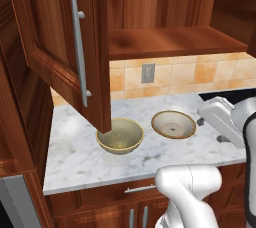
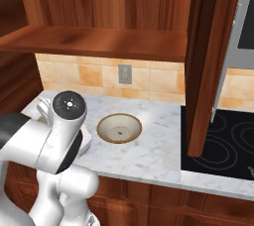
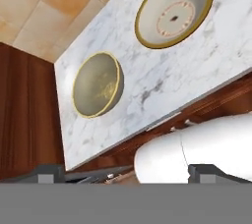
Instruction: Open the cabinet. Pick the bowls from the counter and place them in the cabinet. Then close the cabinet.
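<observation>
The cabinet (image 1: 170, 42) stands open, with its left door (image 1: 65, 47) swung out over the counter (image 1: 75, 147) and its wooden shelf bare. Its right door (image 2: 208, 61) hangs open beside the stove. Both bowls sit on the marble: the deep olive-tan bowl (image 1: 120, 136) partly under the left door's lower corner, and the shallow speckled bowl (image 1: 173, 124) to its right. The hand view looks down on the deep bowl (image 3: 97, 84) and the shallow bowl (image 3: 173, 16). My gripper (image 1: 212, 129) hovers right of the shallow bowl, open and holding nothing, with its fingertips (image 3: 49, 171) spread wide.
A black stovetop (image 2: 223, 141) adjoins the counter on the right. A grey wall outlet (image 1: 148, 72) sits on the tiled backsplash. Lower cabinets with short handles (image 1: 140, 189) run under the counter's front edge. The left door's low corner (image 1: 102, 122) overhangs the deep bowl.
</observation>
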Tool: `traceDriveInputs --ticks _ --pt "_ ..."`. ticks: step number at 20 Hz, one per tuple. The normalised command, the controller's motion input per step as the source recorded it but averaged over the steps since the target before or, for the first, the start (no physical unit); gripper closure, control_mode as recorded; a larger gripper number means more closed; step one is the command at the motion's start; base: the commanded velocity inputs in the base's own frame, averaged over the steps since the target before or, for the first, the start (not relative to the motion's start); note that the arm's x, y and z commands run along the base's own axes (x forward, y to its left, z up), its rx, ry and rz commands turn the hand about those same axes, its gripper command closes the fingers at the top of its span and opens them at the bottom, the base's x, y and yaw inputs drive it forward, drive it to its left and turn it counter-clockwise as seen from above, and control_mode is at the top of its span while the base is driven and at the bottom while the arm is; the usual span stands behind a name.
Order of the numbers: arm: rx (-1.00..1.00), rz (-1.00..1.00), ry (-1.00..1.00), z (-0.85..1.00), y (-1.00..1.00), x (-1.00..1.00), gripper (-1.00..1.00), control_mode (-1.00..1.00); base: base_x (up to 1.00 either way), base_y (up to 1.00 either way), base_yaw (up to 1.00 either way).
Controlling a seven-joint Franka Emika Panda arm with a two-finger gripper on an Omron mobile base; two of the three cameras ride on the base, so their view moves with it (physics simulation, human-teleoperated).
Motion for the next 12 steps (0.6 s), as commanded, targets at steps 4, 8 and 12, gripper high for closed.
traceDriveInputs --ticks 4,8,12 --pt "0.00 -0.04 -0.15 0.00 -0.34 0.00 -1.00 -1.00 0.00 0.00 0.00" --pt "0.00 -0.04 -0.10 -0.02 -0.34 0.04 -1.00 -1.00 0.00 0.00 0.00" --pt "0.00 -0.04 -0.03 -0.13 -0.26 0.09 -1.00 -1.00 0.00 0.00 0.00"
